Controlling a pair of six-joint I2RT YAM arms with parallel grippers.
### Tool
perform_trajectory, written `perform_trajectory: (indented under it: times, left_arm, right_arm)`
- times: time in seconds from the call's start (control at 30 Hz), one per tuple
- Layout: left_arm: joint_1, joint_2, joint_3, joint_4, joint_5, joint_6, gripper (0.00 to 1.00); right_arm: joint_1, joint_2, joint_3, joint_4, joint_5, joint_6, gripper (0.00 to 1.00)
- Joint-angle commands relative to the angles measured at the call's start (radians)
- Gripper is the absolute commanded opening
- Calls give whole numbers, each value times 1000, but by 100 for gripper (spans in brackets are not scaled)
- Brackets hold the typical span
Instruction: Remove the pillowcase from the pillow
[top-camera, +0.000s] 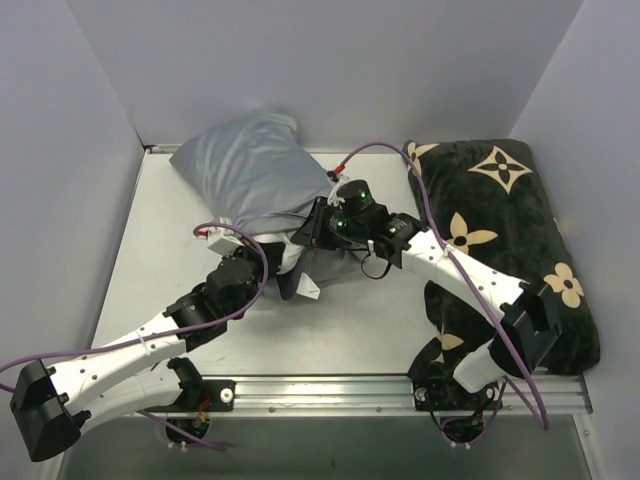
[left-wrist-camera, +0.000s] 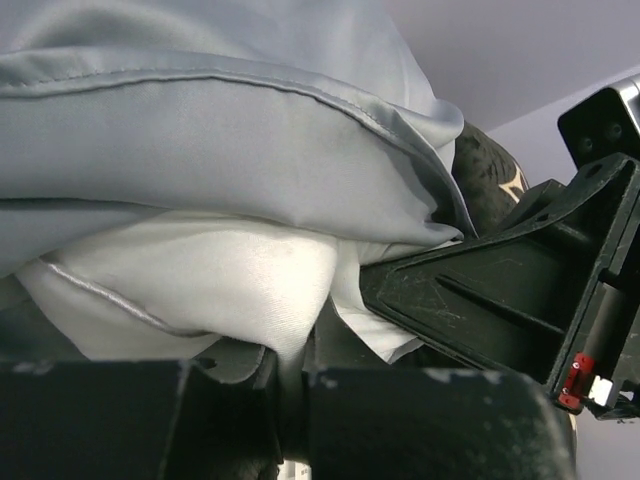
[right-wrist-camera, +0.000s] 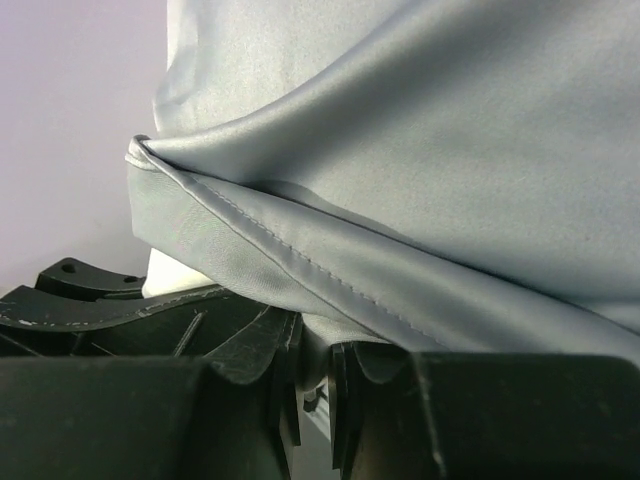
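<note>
Top external view: the wrinkled grey-blue cloth pillowcase (top-camera: 250, 172) lies upper-centre on the pale tabletop (top-camera: 370, 330), its hem just above the right hand's fingers, the left hand (left-wrist-camera: 290, 400) pinching the plump white pillow (left-wrist-camera: 220, 280).

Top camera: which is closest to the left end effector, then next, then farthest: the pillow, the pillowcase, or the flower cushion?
1. pillow: its white corner is pinched in the left end effector.
2. pillowcase: just behind, at the back left.
3. flower cushion: far off on the right side.
</note>
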Motion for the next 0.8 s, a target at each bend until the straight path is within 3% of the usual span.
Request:
perform_trajectory:
  times: [0.0,0.03,0.07,0.17,0.27,0.4,0.6,0.77]
  left_arm:
    - [9,16,49,47,-30,63,0]
    - [3,19,55,39,-35,66,0]
    - [-3,20,60,38,-38,69,0]
    - [-7,25,68,36,-35,77,0]
    - [-10,22,69,36,-26,77,0]
    - [-11,11,72,32,-17,85,0]
    - [-13,2,75,27,-9,92,0]
    - [-11,0,81,25,-3,100,0]
  right_arm:
    - [23,-131,-6,-48,-16,-84,13]
    - [22,-143,-13,-82,51,-96,20]
    - [23,-155,-26,-96,80,-114,34]
    - [23,-189,-36,-168,198,-146,57]
    - [25,-231,-52,-223,296,-183,71]
    - [26,-295,-88,-251,378,-200,80]
    - [34,-248,-66,-346,543,-240,82]
    - [41,-202,-77,-349,568,-271,82]
